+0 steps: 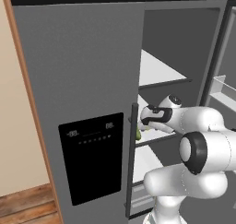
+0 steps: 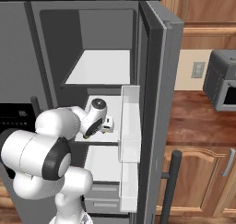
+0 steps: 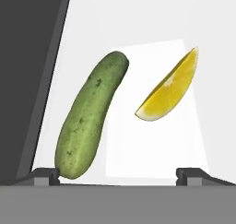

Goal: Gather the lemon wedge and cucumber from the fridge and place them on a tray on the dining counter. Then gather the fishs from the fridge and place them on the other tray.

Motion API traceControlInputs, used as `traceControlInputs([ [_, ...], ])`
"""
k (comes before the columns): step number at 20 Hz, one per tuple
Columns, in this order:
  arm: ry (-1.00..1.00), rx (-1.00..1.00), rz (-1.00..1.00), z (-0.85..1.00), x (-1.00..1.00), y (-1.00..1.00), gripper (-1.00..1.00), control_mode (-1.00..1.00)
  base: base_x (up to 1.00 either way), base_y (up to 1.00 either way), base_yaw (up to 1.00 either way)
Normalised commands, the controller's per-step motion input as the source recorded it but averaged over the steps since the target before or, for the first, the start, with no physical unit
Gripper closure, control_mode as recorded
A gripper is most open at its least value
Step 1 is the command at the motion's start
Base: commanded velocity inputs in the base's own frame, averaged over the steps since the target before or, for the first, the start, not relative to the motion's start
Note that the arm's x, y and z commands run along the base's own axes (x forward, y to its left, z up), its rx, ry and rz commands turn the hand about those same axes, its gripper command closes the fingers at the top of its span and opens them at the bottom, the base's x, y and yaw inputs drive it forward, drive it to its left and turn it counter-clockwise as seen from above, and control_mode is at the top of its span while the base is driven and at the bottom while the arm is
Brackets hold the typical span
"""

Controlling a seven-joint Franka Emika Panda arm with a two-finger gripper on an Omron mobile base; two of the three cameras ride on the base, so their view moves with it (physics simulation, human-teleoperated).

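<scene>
Fingers of the white arm's gripper stand spread wide, holding nothing; long green cucumber lies just ahead of one fingertip, lengthwise away from it; yellow lemon wedge sits farther ahead, between the fingers' lines, on the white fridge shelf.

**Camera placement at the fridge**

Both base views look forward and down from behind the arm, left and right, sharing the open grey fridge's white shelves. The hand view sits close above one shelf.
</scene>
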Motion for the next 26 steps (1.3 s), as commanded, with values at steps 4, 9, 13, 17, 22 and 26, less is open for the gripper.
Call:
traceControlInputs([
  [4, 0.01, 0.00, 0.04, 0.00, 0.01, 0.00, -1.00, -1.00, 0.00, 0.00, 0.00],
  [9, 0.00, 0.00, 0.10, 0.00, 0.05, 0.00, -1.00, -1.00, 0.00, 0.00, 0.00],
  [13, 0.00, 0.00, 0.10, -0.04, 0.07, 0.00, -1.00, -1.00, 0.00, 0.00, 0.00],
  [17, 0.00, 0.00, 0.11, -0.13, 0.13, 0.00, -1.00, -1.00, 0.00, 0.00, 0.00],
  [22, 0.00, 0.00, 0.07, -0.18, 0.06, 0.08, -1.00, -1.00, 0.00, 0.00, 0.00],
  [26, 0.00, 0.01, 0.00, -0.05, 0.02, 0.03, -1.00, -1.00, 0.00, 0.00, 0.00],
])
